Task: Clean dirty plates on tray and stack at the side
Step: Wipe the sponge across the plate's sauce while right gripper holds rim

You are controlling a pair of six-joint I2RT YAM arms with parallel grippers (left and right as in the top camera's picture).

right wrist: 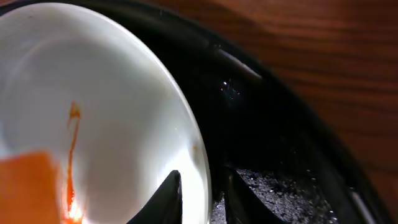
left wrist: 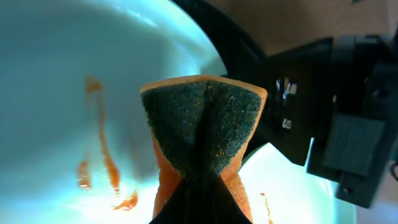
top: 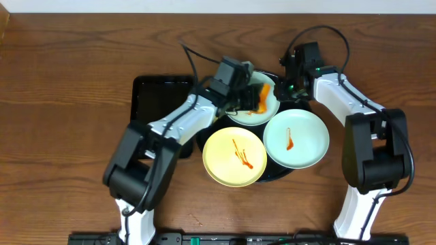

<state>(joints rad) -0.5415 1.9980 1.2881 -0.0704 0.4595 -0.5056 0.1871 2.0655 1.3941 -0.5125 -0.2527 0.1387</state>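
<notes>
Three plates lie on the round black tray (top: 271, 174). The back mint-blue plate (top: 267, 109) has orange-red sauce streaks, and my left gripper (top: 249, 97) is shut on an orange sponge (left wrist: 202, 134) with a dark green scouring face, held over it. The left wrist view shows the streaks on this plate (left wrist: 62, 93). My right gripper (top: 289, 87) is closing on the plate's right rim (right wrist: 186, 124), one finger inside and one outside (right wrist: 202, 196). The yellow plate (top: 234, 156) and the other mint-blue plate (top: 296, 138) each carry a sauce streak.
A smaller rectangular black tray (top: 160, 95) lies left of the round tray, partly under my left arm. The table is brown wood (top: 68, 102). The round tray's glossy rim (right wrist: 280, 124) runs just outside my right fingers.
</notes>
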